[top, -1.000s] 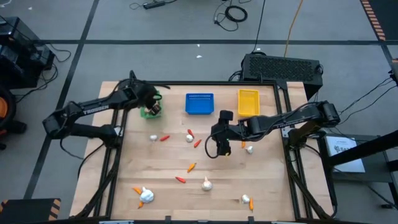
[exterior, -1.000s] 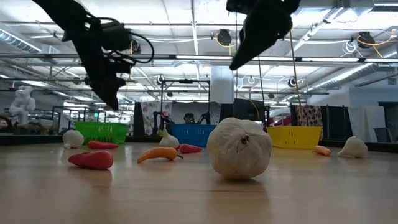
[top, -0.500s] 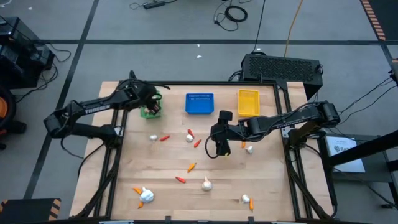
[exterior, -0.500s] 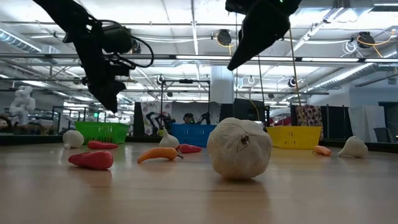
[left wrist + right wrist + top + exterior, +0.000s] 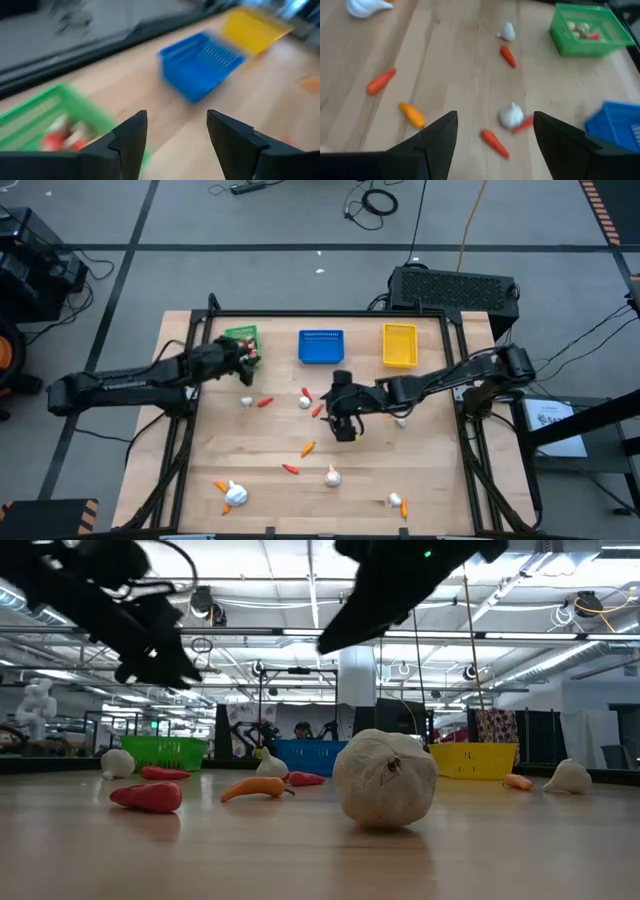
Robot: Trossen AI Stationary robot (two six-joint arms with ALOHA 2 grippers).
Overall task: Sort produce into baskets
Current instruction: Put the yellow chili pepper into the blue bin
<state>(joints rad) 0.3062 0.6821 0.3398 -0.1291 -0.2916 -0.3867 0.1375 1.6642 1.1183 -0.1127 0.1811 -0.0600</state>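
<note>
The green basket [image 5: 240, 337], blue basket [image 5: 321, 347] and yellow basket [image 5: 399, 345] stand in a row at the table's far edge. The green basket [image 5: 45, 125] holds small red and tan bits. Produce lies scattered on the table: white garlic bulbs [image 5: 305, 401], red peppers [image 5: 264, 402] and orange pieces [image 5: 308, 448]. My left gripper [image 5: 246, 361] hangs open and empty just on the near side of the green basket. My right gripper [image 5: 340, 422] hangs open and empty above mid-table, near a garlic bulb [image 5: 511, 114] and a red piece [image 5: 494, 142].
More produce lies near the table's near edge: a large garlic bulb [image 5: 236, 494], a bulb [image 5: 332, 476], and a bulb with an orange piece [image 5: 400, 503]. A large black box [image 5: 455, 288] stands beyond the far right corner. Bare wood lies at the table's left and right sides.
My left gripper has moved slightly toward the table's near edge, and still hides part of the green basket. My right gripper has gone toward the table's left edge and somewhat nearer. No produce has moved.
</note>
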